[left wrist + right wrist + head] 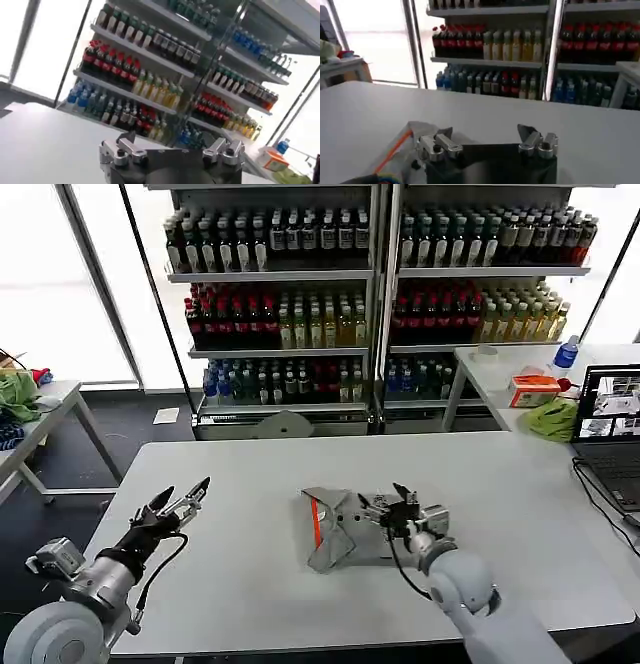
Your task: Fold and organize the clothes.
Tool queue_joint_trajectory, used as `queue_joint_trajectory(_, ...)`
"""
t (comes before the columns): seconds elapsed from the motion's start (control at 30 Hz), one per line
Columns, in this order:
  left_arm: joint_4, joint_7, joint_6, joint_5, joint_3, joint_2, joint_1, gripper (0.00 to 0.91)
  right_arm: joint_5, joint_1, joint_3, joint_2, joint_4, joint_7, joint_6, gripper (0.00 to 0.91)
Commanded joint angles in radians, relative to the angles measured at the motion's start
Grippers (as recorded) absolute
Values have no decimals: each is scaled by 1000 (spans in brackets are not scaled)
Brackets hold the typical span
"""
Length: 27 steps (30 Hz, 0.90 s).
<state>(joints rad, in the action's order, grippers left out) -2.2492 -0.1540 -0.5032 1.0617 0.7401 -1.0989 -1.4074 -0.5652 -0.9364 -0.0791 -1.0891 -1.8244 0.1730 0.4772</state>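
Bench [250, 584]: white, long, standing in front of the drink shelves [280, 294].

T-shirt [335, 529]: one light grey piece, partly folded into a compact, uneven bundle near the bench's middle, slightly toward the robot's right. A red-orange collar strip [316, 522] runs along its left part. In the right wrist view the strip [395, 148] shows at the bundle's edge, with the gripper cable's coloured wires close to it.

Right gripper [395, 506]: low over the right edge of the T-shirt [410, 131]. Jaws spread wide, both fingertips visible and apart, nothing between them. I cannot tell whether the fingertips touch the fabric.

Left gripper [180, 499]: raised above the bare bench at the robot's left, well apart from the T-shirt. Jaws open, empty, fingers pointing forward. Left wrist view confirms the gap, with the shelves seen beyond it.

Side bench at far right carries a laptop [610, 419], a green cloth [550, 419] and an orange box [532, 390].
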Motion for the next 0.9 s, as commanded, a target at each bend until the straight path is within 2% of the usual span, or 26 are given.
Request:
queue_joint_trajectory(0.03, -22, 2, -3, -21, 12, -33, -28, 907, 17, 15, 156, -109, 7, 217, 103, 907)
queue_joint_trajectory(0.13, -7, 0, -5, -30, -3, -31, -18, 907, 34, -6, 165, -106, 4, 297, 104, 907)
queue_joint_trajectory(0.23, -2, 0, -4, -36, -16, -32, -15, 907, 45, -25, 165, -107, 7, 314, 104, 907)
queue_joint_trajectory(0.37, 1, 1, -4, -44, -31, -34, -12, 907, 46, -47, 154, -101, 18, 307, 103, 907)
queue_joint_trajectory(0.53, 2, 2, -5, -52, -42, -35, -8, 907, 22, -40, 102, -106, 13, 247, 97, 907)
queue_joint_trajectory(0.6, 3, 4, -5, -52, -44, -32, -8, 907, -18, -29, 79, -94, -37, 192, 40, 907)
queue_joint_trajectory(0.67, 3, 9, -4, -63, -47, -33, -10, 907, -14, -16, 56, -84, -84, 146, -40, 907)
queue_joint_trajectory(0.77, -2, 10, -4, -72, -49, -39, -10, 907, -30, -14, -9, -68, -170, 111, -133, 907)
queue_joint_trajectory(0.8, -3, 12, -3, -76, -48, -40, -10, 907, -17, -22, -31, -58, -198, 76, -155, 907)
queue_joint_trajectory(0.83, -3, 14, -2, -78, -46, -40, -11, 907, -17, -22, -31, -58, -198, 76, -155, 907)
queue_joint_trajectory(0.9, -4, 23, 2, -94, -39, -43, -19, 907, 44, -71, -96, -17, -248, 14, -216, 907)
